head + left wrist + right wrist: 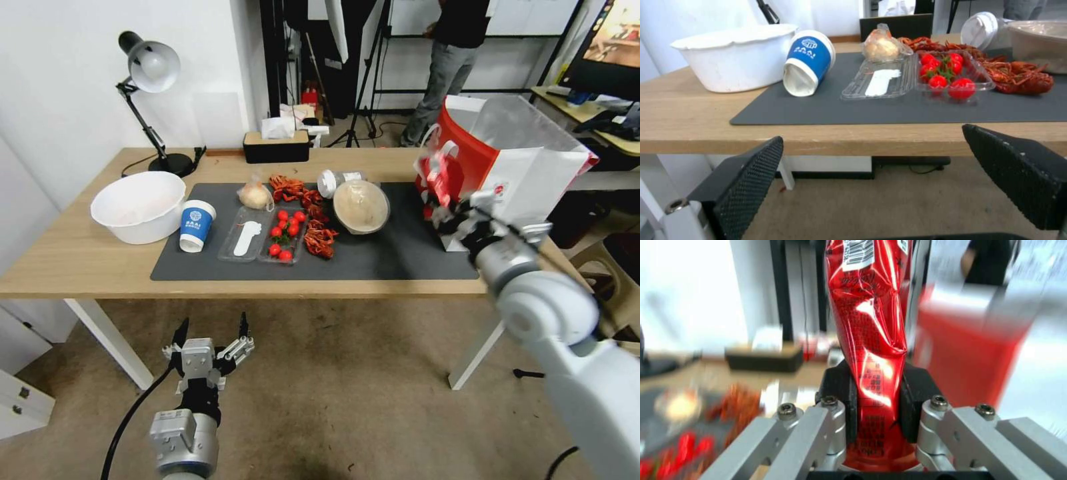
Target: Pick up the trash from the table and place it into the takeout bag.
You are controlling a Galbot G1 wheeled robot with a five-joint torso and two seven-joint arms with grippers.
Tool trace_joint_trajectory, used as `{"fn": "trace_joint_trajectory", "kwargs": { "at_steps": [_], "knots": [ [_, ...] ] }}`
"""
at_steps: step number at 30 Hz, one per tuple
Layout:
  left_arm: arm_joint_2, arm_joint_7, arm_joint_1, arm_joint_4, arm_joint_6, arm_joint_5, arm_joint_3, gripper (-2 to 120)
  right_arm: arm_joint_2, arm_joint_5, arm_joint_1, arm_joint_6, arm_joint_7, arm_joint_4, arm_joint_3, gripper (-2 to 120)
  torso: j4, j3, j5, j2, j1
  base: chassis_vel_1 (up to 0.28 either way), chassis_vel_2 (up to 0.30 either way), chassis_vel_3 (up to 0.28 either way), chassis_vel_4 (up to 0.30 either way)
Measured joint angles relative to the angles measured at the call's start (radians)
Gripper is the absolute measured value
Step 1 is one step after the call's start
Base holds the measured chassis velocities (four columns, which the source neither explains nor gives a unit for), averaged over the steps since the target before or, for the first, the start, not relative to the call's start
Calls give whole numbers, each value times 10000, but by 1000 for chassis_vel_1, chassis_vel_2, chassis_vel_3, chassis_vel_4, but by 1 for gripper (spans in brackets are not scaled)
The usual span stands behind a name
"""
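My right gripper (448, 208) (878, 390) is shut on a crushed red foil snack bag (439, 175) (871, 323), held in the air beside the red face of the takeout bag (527, 167) (965, 350) at the table's right end. On the dark mat lie a round tan bowl (361, 205) (1040, 43), a small clear bottle (333, 181) (980, 30), a tipped blue-and-white paper cup (195, 225) (809, 61) and a clear bag of pale food (255, 195) (882, 46). My left gripper (210, 333) (871, 136) hangs open in front of the table's (80, 260) front edge.
A large white bowl (138, 205) sits at the left. A clear tray of tomatoes (285, 233) and red crayfish (315, 220) lie mid-mat. A desk lamp (150, 73) and a tissue box (277, 143) stand at the back edge.
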Motion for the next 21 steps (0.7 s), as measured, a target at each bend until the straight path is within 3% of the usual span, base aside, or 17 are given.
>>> {"fn": "trace_joint_trajectory", "kwargs": {
  "at_steps": [8, 12, 18, 21],
  "knots": [
    [3, -2, 18, -27, -12, 11, -2, 100, -928, 1068, 1229, 7, 423, -460, 231, 16, 1, 0, 1, 0, 0, 0, 0, 0, 0],
    [-1, 0, 50, -98, -17, 15, -3, 100, -1550, 1679, 3076, -11, 745, -2248, -318, 16, 4, 0, 3, 0, 1, 0, 0, 0, 0],
    [38, -1, 89, -123, -38, -7, -42, 100, -1304, 1779, 3784, -239, 1063, -3728, -1128, 19, 3, 1, 3, 0, 2, 0, 0, 0, 0],
    [52, -5, 97, -129, -41, -32, -67, 100, -986, 1602, 3904, -244, 1080, -4080, -1408, 32, 2, 1, 0, 0, 2, 0, 0, 0, 0]
  ]
}}
